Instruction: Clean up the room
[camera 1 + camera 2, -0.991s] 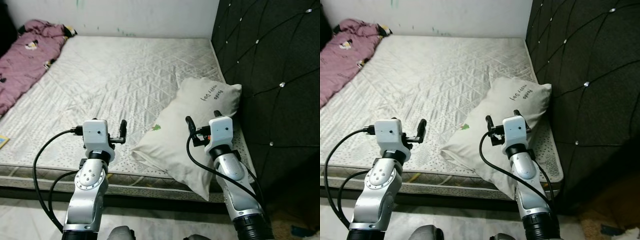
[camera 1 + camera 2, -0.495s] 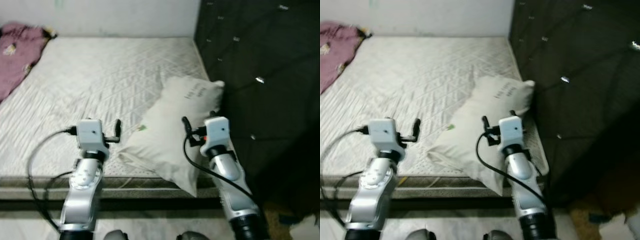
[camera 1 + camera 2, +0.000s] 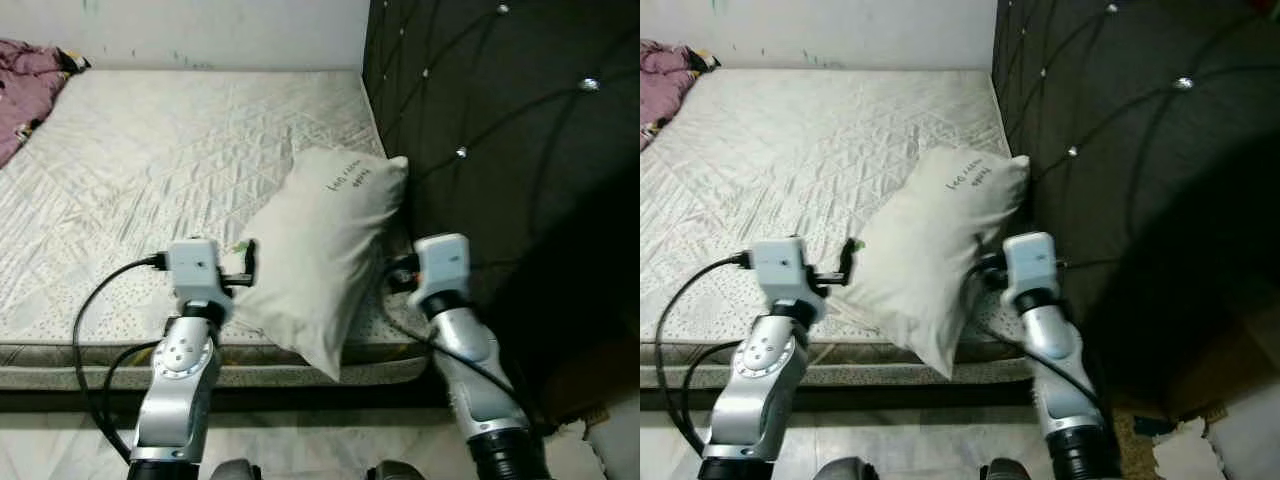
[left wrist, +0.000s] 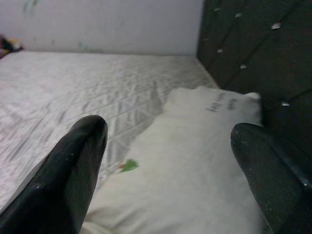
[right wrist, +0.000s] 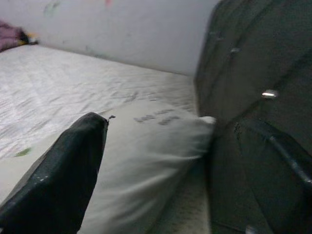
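Note:
A white pillow [image 3: 322, 232] with small dark writing lies at the mattress's [image 3: 150, 150] near right corner, its far end against the dark tufted headboard [image 3: 500, 110]. My left gripper [image 3: 244, 268] is open at the pillow's left side, fingers [image 4: 78, 161] spread, with the pillow [image 4: 195, 165] ahead between them. My right gripper [image 3: 394, 276] is open at the pillow's right side, between pillow and headboard. In the right wrist view its fingers [image 5: 68, 165] frame the pillow [image 5: 146, 141] and the headboard [image 5: 253, 73].
A purple blanket [image 3: 28, 68] is bunched at the mattress's far left. A white wall [image 3: 200, 30] runs behind the bed. The mattress's front edge [image 3: 80, 350] lies just before my arms. Floor clutter [image 3: 1185, 430] sits at the lower right.
The whole view has swung to the right, so the camera moved. The pillow now sits between my two grippers; before, it lay partly under the right one. Both stay open.

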`<state>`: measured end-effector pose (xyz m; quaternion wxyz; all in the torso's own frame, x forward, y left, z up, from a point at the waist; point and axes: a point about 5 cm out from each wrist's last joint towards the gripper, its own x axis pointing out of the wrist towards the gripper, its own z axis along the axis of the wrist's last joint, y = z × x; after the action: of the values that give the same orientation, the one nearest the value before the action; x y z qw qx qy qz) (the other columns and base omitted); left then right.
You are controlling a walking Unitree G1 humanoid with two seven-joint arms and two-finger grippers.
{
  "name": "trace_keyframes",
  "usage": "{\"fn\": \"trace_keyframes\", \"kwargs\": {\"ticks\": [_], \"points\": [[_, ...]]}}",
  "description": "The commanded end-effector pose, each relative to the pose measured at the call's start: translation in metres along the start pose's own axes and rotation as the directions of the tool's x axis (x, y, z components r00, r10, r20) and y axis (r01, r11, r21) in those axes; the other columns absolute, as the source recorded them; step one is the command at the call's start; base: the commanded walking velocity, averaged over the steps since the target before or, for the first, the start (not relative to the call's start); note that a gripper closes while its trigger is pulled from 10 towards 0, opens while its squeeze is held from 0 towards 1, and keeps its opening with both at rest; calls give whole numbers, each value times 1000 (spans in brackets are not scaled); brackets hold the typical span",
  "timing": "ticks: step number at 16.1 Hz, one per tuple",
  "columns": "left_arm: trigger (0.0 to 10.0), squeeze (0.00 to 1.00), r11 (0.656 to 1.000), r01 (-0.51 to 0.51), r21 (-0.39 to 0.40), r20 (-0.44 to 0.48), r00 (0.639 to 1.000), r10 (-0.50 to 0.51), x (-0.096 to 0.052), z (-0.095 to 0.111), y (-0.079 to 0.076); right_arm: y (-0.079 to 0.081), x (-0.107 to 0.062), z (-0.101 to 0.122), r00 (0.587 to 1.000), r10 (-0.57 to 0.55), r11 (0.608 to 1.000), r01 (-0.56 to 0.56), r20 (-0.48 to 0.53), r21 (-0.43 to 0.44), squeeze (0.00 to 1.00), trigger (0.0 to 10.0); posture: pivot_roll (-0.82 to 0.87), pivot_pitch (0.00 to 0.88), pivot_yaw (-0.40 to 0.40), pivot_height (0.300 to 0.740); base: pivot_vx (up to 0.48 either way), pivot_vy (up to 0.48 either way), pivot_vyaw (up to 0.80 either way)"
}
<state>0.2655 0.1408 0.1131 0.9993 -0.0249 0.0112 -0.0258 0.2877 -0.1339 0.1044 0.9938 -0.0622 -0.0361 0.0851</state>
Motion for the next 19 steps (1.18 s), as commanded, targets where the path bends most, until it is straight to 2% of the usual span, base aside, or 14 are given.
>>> {"fn": "trace_keyframes", "kwargs": {"ticks": [1, 4, 11, 16, 19], "points": [[10000, 0, 1000, -3, 7, 28, 1000, 3, -1, 5, 5, 6, 2, 2, 1000, 12, 1000, -13, 9, 19, 0, 10000, -51, 21, 12, 740, 0, 0, 0], [10000, 0, 1000, 7, -1, 29, 1000, -7, -1, 5, 4, 6, 2, 2, 1000, 14, 1000, -14, 6, 24, 0, 10000, -51, 19, 13, 740, 365, 0, -533], [10000, 0, 1000, 7, -2, 23, 1000, -7, -1, 4, 4, 7, 2, 1, 1000, 24, 999, -24, 3, 23, 0, 10000, -48, 17, 10, 740, 370, 0, 0], [10000, 0, 1000, -4, 6, 13, 1000, 4, -1, 3, 5, 8, 2, 2, 1000, 29, 999, -29, 5, 15, 0, 10000, -48, 20, 11, 740, 0, 0, 0], [10000, 0, 1000, -6, -2, 9, 1000, 6, -1, 2, 5, 9, 2, 2, 999, 32, 999, -32, 6, 11, 0, 10000, -48, 22, 12, 740, 0, 0, 692]]}}
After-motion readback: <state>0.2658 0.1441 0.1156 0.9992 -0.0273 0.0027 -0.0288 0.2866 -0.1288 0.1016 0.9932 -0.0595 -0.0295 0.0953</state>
